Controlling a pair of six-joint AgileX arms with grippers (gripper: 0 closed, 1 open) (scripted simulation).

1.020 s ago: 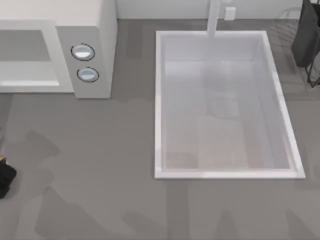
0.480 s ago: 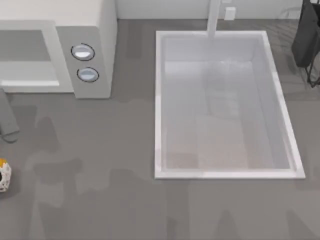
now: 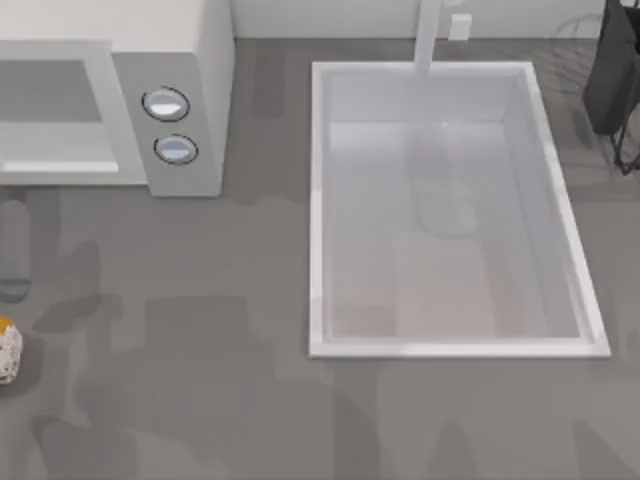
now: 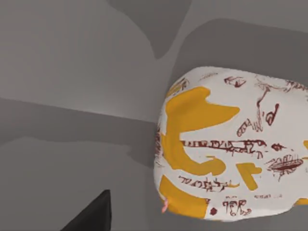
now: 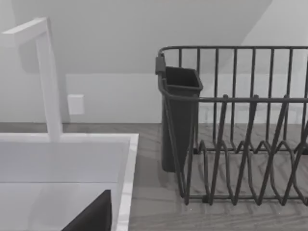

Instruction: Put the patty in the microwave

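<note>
Patty at the counter's far nine o'clock edge

Grey counter [image 3: 200,330] carrying microwave [image 3: 190,90] at eleven o'clock, white sink [image 3: 318,210] at centre-right. Patty [image 3: 8,350] [image 4: 231,149] flat on the counter, below the microwave; close under the left wrist camera. Jaws' spread impossible to tell, either arm.
</note>
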